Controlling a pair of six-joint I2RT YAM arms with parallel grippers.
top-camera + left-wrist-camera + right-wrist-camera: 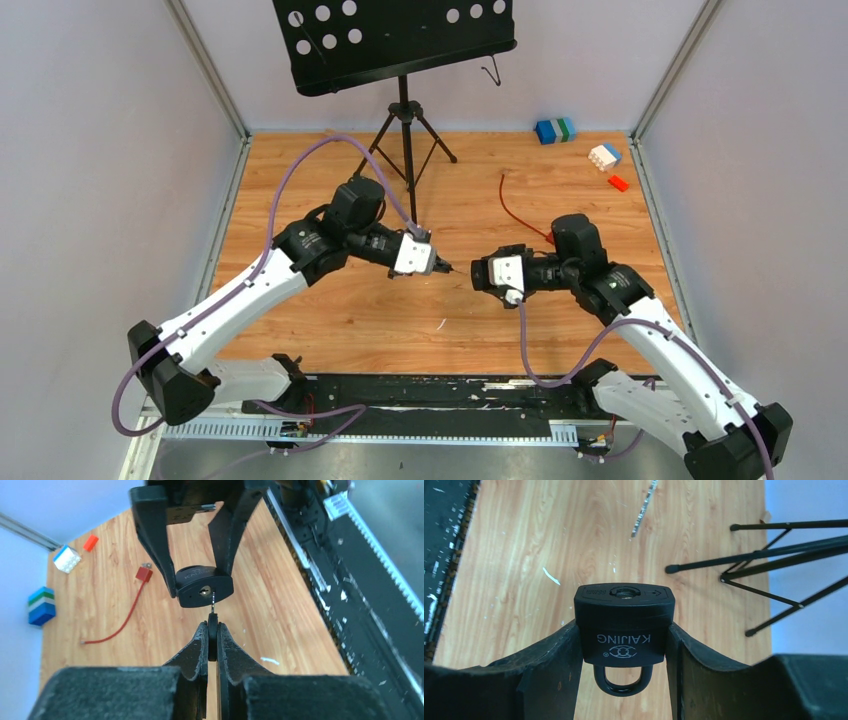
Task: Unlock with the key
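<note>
Wooden table (330, 320) lies beneath both arms. Your left gripper (437, 264) pinches the key (212, 637), its tip just short of the keyhole (204, 592) in the padlock (624, 615), which your right gripper (483, 273) clamps above the wood.

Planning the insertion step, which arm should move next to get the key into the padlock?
Left. The left gripper pinches the key, tip just short of the keyhole and roughly lined up. The right gripper only clamps the padlock.
</note>
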